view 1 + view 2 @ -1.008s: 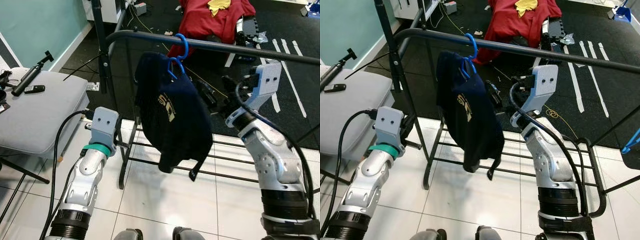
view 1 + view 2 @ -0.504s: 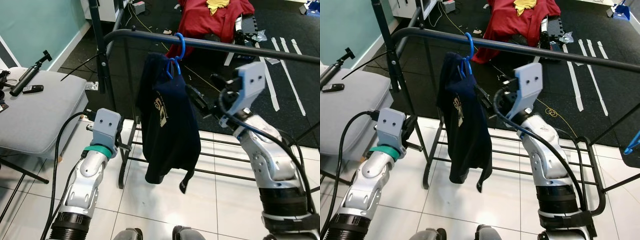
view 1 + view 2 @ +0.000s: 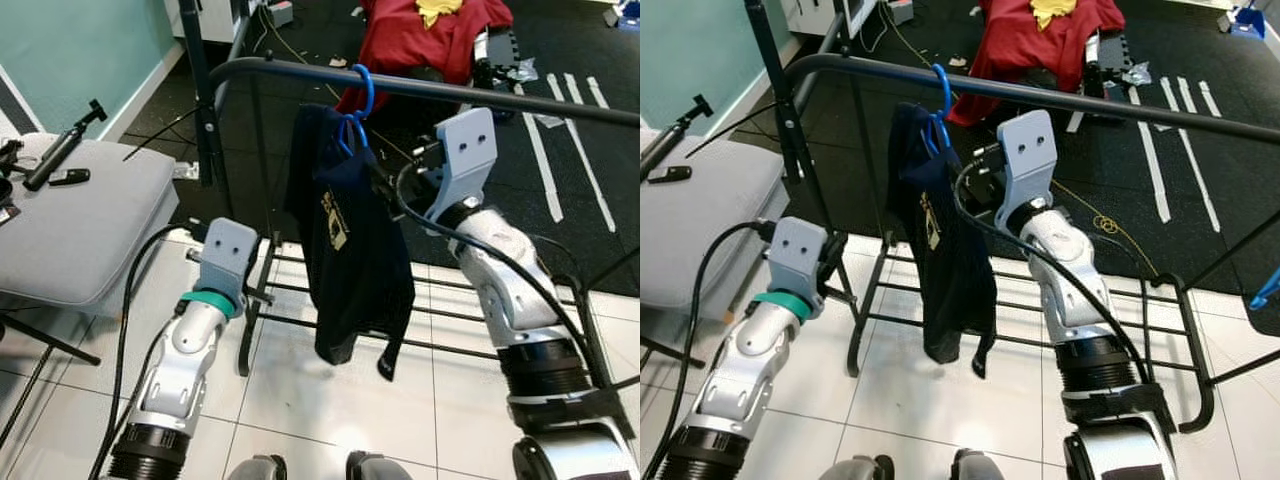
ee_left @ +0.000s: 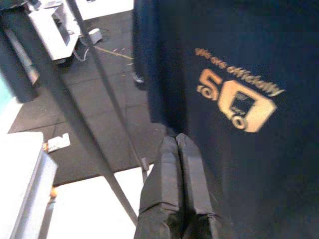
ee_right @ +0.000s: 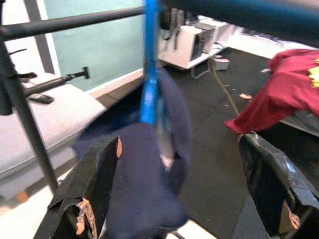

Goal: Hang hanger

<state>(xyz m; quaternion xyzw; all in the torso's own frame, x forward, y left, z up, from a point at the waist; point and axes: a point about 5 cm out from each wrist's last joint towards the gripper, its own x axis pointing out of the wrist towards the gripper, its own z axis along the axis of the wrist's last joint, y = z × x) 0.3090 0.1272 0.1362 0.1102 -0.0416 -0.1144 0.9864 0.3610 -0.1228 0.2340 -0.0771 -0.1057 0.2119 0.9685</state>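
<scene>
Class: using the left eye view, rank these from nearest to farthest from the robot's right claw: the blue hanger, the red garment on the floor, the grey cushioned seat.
1. Blue hanger, hooked on the rail beside the right claw.
2. Red garment, on the floor beyond the rail.
3. Grey cushioned seat, far on the robot's left.

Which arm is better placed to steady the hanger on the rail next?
Probably the right: the right gripper is open at the blue hanger under the rail. The left gripper sits shut, lower beside the shirt.

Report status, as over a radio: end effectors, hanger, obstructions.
Right end effector open beside blue plastic hanger. Hanger hooked on black metal rail, navy printed shirt hanging. Left end effector shut, near shirt.
</scene>
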